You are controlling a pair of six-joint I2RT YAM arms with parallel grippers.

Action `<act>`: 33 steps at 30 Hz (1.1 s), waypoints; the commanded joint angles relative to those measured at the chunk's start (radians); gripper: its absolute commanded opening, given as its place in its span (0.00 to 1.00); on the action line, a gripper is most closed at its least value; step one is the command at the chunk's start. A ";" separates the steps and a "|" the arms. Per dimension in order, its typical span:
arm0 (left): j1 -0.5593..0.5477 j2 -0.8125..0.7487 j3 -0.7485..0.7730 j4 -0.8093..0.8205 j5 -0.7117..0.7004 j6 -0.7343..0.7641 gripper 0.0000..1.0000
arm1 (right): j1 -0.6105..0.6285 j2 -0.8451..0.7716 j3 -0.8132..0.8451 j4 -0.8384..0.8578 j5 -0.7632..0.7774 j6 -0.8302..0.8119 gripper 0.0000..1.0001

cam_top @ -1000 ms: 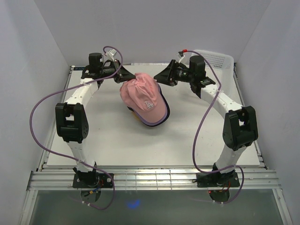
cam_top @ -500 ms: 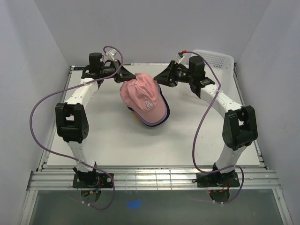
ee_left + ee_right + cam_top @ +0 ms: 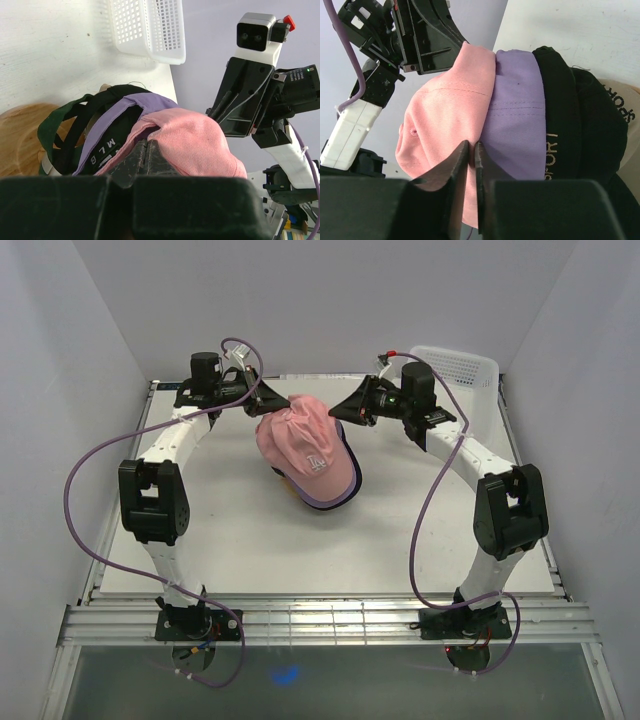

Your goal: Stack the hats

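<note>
Both arms reach to the far side, elbows out, wrists turned inward to face each other. Left gripper [image 3: 274, 404]: jaws pressed together, pinching cloth of the pink hat [image 3: 305, 445]. Right gripper [image 3: 339, 414]: jaws nearly together, nipping the same hat's edge.

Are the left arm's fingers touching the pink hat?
Touching. The left wrist view shows the left fingers pinched shut on a fold of the pink hat.

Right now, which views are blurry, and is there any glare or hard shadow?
Top external: sharp, evenly lit, no hard shadows around the pink hat. Left wrist: the left gripper body is a dark foreground blur, white basket brightly lit. Right wrist: right gripper soft, lavender hat stitching crisp.
</note>
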 commanded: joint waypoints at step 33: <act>0.019 0.014 -0.117 0.011 -0.124 0.130 0.00 | -0.031 0.007 -0.090 -0.252 0.233 -0.302 0.08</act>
